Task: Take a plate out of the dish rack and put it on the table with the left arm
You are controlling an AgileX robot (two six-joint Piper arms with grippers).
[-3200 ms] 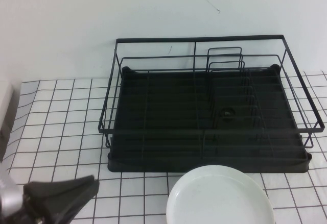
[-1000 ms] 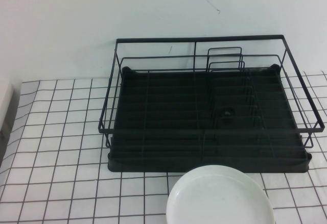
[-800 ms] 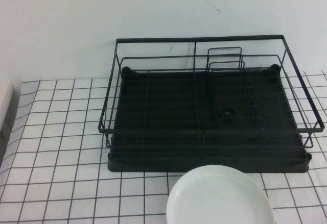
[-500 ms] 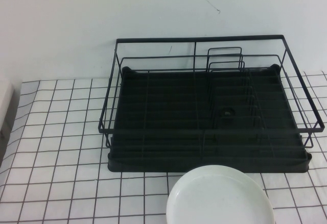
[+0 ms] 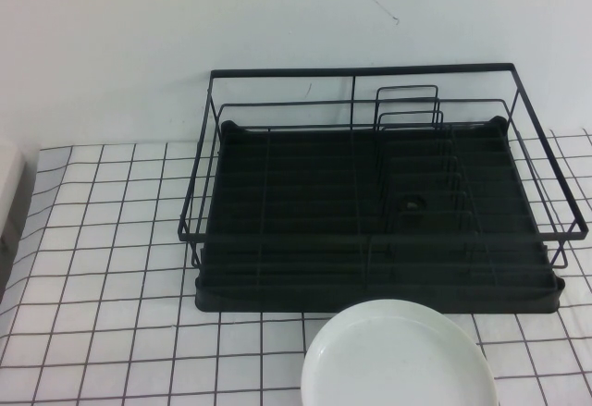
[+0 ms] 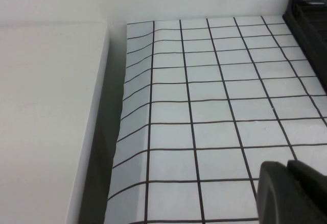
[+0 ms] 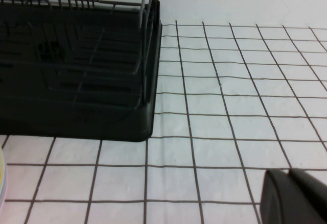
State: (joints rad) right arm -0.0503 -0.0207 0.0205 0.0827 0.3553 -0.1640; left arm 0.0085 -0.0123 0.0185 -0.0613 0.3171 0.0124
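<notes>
My left pincer [image 6: 292,191] sits low over the bare counter [image 5: 111,267], fingers together and empty; the right pincer [image 7: 294,196] likewise. Nearest me the plate [image 5: 398,355] lies flat on the counter, just before the dish rack [image 5: 379,203]. It looks glossy, stiff and breakable, so I'd pinch its raised rim.

Plate [image 5: 398,355]: plain white. Dish rack [image 5: 375,203]: black wire, black tray. Tabletop [image 5: 111,239]: white with thin black grid.
</notes>
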